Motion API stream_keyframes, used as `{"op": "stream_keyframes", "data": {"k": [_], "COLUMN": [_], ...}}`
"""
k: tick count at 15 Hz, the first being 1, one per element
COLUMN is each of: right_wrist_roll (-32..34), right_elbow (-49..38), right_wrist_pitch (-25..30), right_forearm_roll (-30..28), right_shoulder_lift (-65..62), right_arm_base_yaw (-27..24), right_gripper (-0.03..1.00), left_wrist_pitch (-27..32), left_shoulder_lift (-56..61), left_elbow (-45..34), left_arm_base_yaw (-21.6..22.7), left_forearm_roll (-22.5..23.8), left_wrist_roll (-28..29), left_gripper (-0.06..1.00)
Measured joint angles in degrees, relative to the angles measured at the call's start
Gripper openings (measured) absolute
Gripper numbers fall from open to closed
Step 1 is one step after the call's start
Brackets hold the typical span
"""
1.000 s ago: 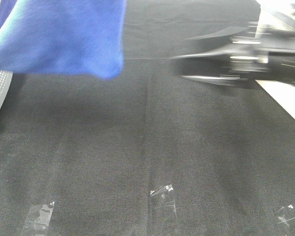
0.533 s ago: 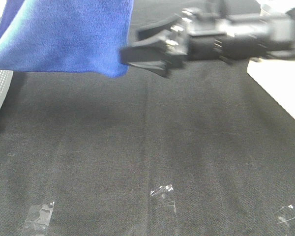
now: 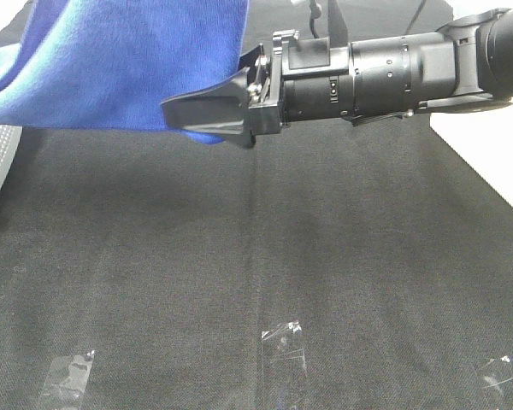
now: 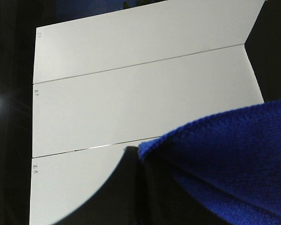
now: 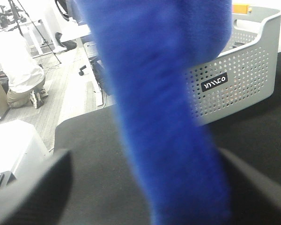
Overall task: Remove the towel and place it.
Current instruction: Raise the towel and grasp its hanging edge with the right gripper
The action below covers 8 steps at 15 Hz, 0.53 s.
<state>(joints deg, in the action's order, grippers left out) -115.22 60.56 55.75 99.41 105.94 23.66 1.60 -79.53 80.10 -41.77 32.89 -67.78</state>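
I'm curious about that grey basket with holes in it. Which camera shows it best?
The right wrist view: the basket shows its perforated wall, rim and label, though the towel covers part. The exterior high view catches only a sliver at its left edge; the left wrist view shows none of it.

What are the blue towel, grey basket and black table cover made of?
The towel looks like soft microfibre or terry: fuzzy matte nap, limp drape. The basket seems moulded grey plastic: smooth walls, regular holes. The table cover looks like woven black fabric: fine grain.
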Motion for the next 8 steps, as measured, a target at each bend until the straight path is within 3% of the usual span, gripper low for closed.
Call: {"op": "stream_keyframes", "data": {"k": [3,5,8], "right_wrist_roll": [2.9,3.9,4.2], "right_elbow": [0.0,0.0,0.0], "right_wrist_pitch": [-2.1,-3.0,-3.0], "right_forearm_roll": [-1.3,-2.6,-3.1], "right_shoulder_lift": [0.0,0.0,0.0], "right_arm_base_yaw": [0.0,0.0,0.0], "right_gripper": [0.45,0.37,0.34], "left_wrist_pitch": [1.6,3.4,5.4], "left_shoulder_lift": [0.0,0.0,0.0], "left_elbow": [0.0,0.0,0.0], "left_arm_base_yaw": [0.0,0.0,0.8], "left_forearm_roll": [0.5,2.3,3.2], "left_wrist_roll": [0.1,0.1,0.1], "left_gripper": [0.0,0.0,0.0]}}
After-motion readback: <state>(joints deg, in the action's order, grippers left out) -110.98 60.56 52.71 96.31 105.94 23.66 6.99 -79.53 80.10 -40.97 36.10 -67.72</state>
